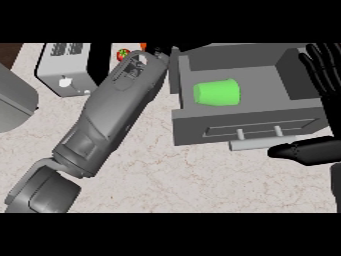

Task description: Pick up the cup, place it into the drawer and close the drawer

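A bright green cup [217, 92] lies inside the open grey drawer [195, 127], toward its left side. The drawer's front panel with its pale handle [258, 143] faces me. My right hand [340, 107] stands open at the drawer's right wall, fingers straight and pointing up, with the thumb stretched out in front of the drawer's lower right corner. My left forearm [106, 115] runs diagonally from the lower left up to the drawer's far left corner. The left hand [159, 50] is almost wholly hidden behind its wrist there. Neither hand holds the cup.
A white and grey appliance [66, 65] stands at the back left. A large grey object [3, 100] sits at the left edge. A small red and green item [123, 53] shows behind the left wrist. Marble counter [202, 180] stretches across the front.
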